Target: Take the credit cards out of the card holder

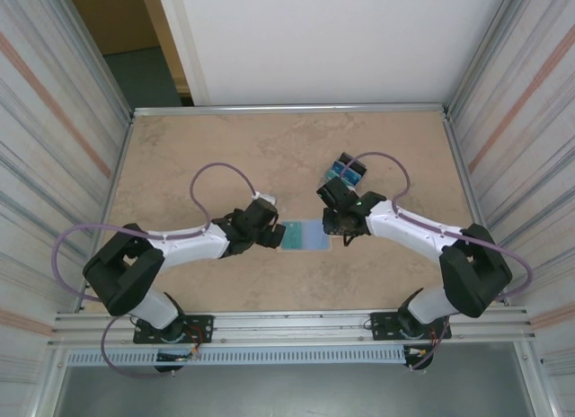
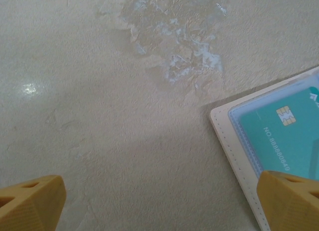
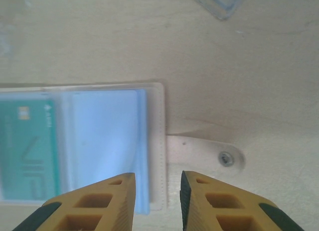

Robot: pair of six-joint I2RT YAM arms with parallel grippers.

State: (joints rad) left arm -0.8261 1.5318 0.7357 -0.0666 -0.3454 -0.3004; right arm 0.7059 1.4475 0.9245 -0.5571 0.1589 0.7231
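Observation:
The card holder [image 1: 304,235] lies spread open and flat on the table between the two arms. A teal credit card [image 2: 284,136] sits in its left pocket, also visible as the teal card [image 3: 27,146] in the right wrist view. The right side shows a pale blue panel [image 3: 102,141] whose blue edge sticks out past the holder's near rim. My left gripper [image 1: 274,230] is wide open [image 2: 159,203], with one fingertip [image 2: 289,198] over the holder's corner. My right gripper [image 1: 340,226] hangs over the holder's right edge [image 3: 158,141], jaws narrowly apart [image 3: 157,193], clamping nothing.
The holder's snap tab [image 3: 209,154] lies flat on the table to the right of the holder. A clear tray with blue and teal cards [image 1: 348,171] stands just behind the right gripper, its corner [image 3: 219,2] at the top of the right wrist view. Striped side walls and a white back panel enclose the table.

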